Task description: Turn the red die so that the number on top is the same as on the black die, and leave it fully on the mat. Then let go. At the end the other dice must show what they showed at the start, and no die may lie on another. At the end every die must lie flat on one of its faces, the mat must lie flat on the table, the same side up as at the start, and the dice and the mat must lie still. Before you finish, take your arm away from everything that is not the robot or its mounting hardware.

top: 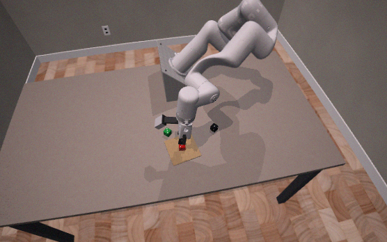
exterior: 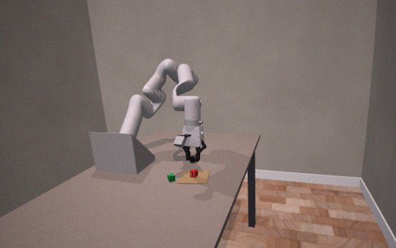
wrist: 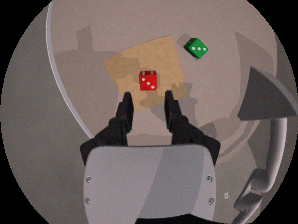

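The red die sits on the tan mat, clear of its edges. In the wrist view its larger visible face shows three pips in a diagonal; a narrow strip of another pipped face shows beyond it. The mat looks flat on the table. My gripper is open about halfway and empty, pointing down above the red die and not touching it. The black die rests on the table away from the mat; its top number is too small to read.
The green die stands on the table just outside the mat, near a corner. The grey block on a dark bracket sticks out from the gripper's side. The table edge lies beyond the mat.
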`<state>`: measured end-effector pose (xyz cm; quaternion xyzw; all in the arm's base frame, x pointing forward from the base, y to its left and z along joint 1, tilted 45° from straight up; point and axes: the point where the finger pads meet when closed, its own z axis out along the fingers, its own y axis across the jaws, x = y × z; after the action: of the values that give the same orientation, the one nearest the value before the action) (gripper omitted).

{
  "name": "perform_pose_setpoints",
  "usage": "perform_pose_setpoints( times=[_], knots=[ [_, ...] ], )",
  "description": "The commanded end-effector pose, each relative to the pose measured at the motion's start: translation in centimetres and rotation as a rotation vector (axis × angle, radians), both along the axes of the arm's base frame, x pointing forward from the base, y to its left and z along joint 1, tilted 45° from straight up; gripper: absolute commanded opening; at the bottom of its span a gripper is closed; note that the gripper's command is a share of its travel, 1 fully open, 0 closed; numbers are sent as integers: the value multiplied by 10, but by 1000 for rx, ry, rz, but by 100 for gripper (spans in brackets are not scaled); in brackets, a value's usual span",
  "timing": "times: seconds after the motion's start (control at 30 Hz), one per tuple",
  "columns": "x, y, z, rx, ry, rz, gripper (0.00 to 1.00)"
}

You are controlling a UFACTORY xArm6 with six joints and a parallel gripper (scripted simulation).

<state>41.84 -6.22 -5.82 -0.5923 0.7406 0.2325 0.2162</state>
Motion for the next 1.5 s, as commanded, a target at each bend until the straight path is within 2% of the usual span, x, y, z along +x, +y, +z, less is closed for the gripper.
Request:
perform_pose_setpoints(
  times=[0.0,0.23,0.53,0.9,1.17,1.23,1.47],
  knots=[
    [2,0,3,-124,20,5,47],
    [1,0,2,-152,32,9,47],
    [2,4,4,-369,71,27,47],
    [2,5,4,-404,82,32,47],
    [1,6,4,-538,122,47,47],
    [1,6,4,-538,122,47,47],
    [4,9,5,-628,122,50,47]
  ],
)
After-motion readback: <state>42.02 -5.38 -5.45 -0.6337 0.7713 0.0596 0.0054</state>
